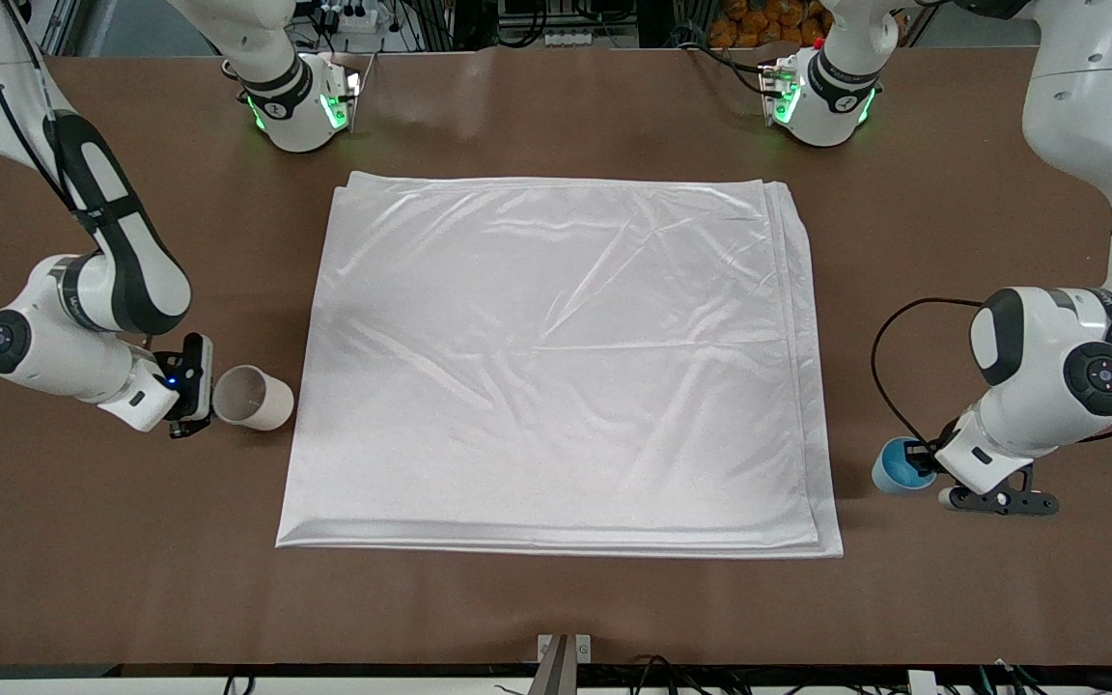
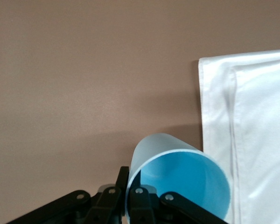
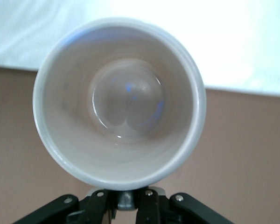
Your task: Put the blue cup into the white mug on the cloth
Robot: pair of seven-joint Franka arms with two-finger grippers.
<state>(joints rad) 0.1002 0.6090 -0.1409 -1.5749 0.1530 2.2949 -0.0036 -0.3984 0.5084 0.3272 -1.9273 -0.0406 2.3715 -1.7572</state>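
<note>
Left gripper (image 1: 918,461) low at its end of the table, fingers clamped, wrist bent sideways, right gripper (image 1: 204,398) likewise low, clamped, forearm folded back

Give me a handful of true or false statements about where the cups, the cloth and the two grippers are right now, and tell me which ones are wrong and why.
1. The blue cup already sits inside the white mug. False: the two are apart, at opposite ends of the table, with the cloth between them.
2. The left gripper is shut on the blue cup's rim. True.
3. The white mug stands upright on the cloth. False: it is held upright in the right gripper, over bare table beside the cloth.
4. Nothing lies on the cloth. True.
5. The right gripper is open and waiting above the cloth. False: it is shut on the white mug, beside the cloth at the right arm's end.
</note>
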